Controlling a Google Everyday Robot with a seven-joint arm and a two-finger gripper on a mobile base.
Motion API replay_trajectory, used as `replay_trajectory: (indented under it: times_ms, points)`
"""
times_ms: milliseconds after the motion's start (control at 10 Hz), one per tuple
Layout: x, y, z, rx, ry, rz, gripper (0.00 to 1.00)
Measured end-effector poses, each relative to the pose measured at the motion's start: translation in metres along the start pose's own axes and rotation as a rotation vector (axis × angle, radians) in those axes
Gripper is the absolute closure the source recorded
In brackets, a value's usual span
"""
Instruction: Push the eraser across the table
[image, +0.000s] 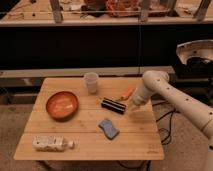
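We're at the approach stage of the push, as we read it. The gripper (133, 108) sits low over the counter (142, 142), just beside the picture-right end of the eraser (113, 105). It's clenched w/ nothing in it. Whether it's actually touching the eraser, we can't tell. The eraser lies a bit right of mid-counter, flat, long side running roughly left-right w/ a slight tilt. The cup (91, 81) is behind it, the sponge (108, 128) is in front, and both are apart from it. The orange stick (127, 93) lies just behind the eraser's right end, close to the arm (150, 82). The bowl (62, 105) is off to picture-left, well apart, and a bottle (50, 144) lies on its side near the front-left corner. Nothing looks done yet, since the eraser has most of the counter ahead of it. Next move, in our view, is a low sweep to picture-left w/ the closed gripper brought down to eraser height so it doesn't ride over the top. Pushing on a short end means the eraser prob. wants to pivot, so contact should stay centred on that end. The lane btwn cup and sponge looks passable, but the bowl sits more or less in line, so the stroke needs to stop short of it or angle fwd. We'd also watch that the arm doesn't drag the stick along.
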Motion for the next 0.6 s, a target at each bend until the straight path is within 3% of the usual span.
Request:
replay_trajectory:
  times_ms: [400,600]
  points:
    - [-0.009,-0.006,0.013,-0.016,-0.007,0.001,1.0]
    - [-0.025,-0.01,0.021,-0.025,-0.015,-0.004,1.0]
